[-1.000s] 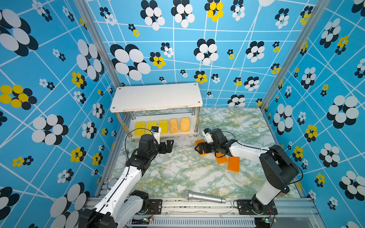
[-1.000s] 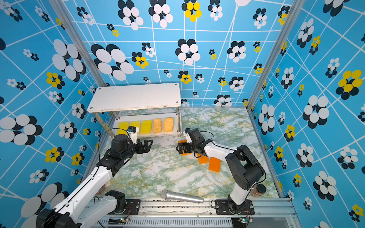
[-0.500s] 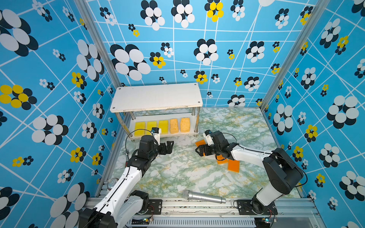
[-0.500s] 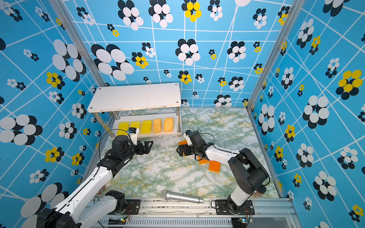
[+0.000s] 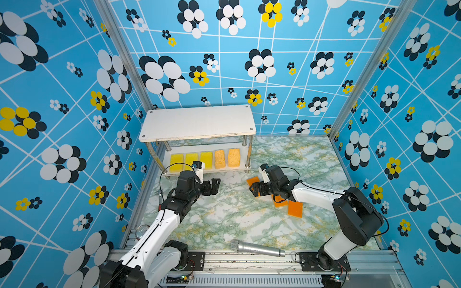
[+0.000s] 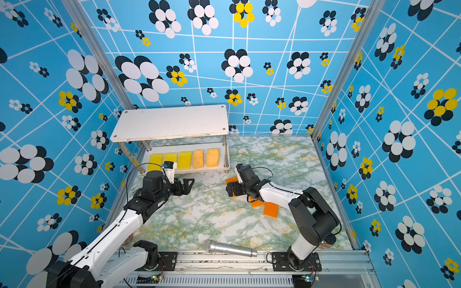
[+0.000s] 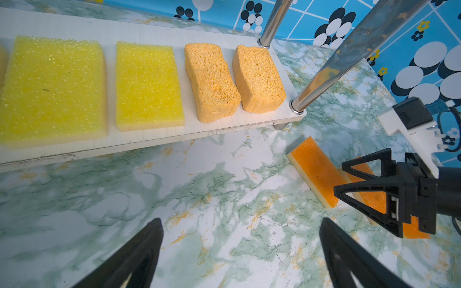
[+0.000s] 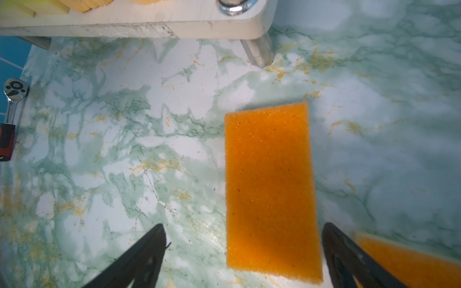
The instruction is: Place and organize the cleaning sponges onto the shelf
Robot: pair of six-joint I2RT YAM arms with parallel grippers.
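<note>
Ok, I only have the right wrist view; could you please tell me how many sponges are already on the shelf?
Observer: Five, in a row on the lower board: three yellow sponges, then two tan sponges.
Operator: Thank you. I can see two orange sponges; are there any more?
Observer: Yes, a third orange sponge lies on the table, nearer the front edge beside the right arm.
Operator: And where is the left gripper, please?
Observer: The left gripper hovers open and empty in front of the shelf, pointing towards the right gripper.
</note>
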